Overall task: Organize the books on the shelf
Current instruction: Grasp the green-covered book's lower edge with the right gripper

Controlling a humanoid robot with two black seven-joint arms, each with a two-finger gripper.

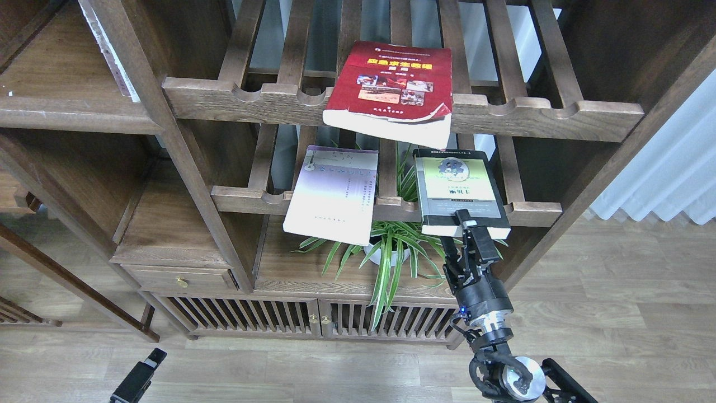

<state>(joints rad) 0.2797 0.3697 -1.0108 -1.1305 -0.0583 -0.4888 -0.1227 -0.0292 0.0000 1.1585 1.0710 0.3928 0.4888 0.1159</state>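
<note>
1. The right gripper point(467, 221) is up at the lower slatted rack point(246, 198), its fingers clamped on the near edge of the green-and-grey book point(456, 187).
2. That book lies flat on the rack's right side, its front edge jutting past the notched rail.
3. Beside it, on the left of the same rack, the pale lavender book point(335, 193) lies tilted and overhangs the rail well out.
4. One level up, the thick red book point(391, 84) rests on the upper slatted rack point(531, 115), its pages sagging over the front rail.
5. A leafy potted plant point(391, 252) stands below, on the solid brown shelf point(285, 268), between and under the two lower books.
6. The left gripper point(140, 378) just peeks in at the bottom edge, dark and small; I cannot tell whether it is parted or closed.
</note>
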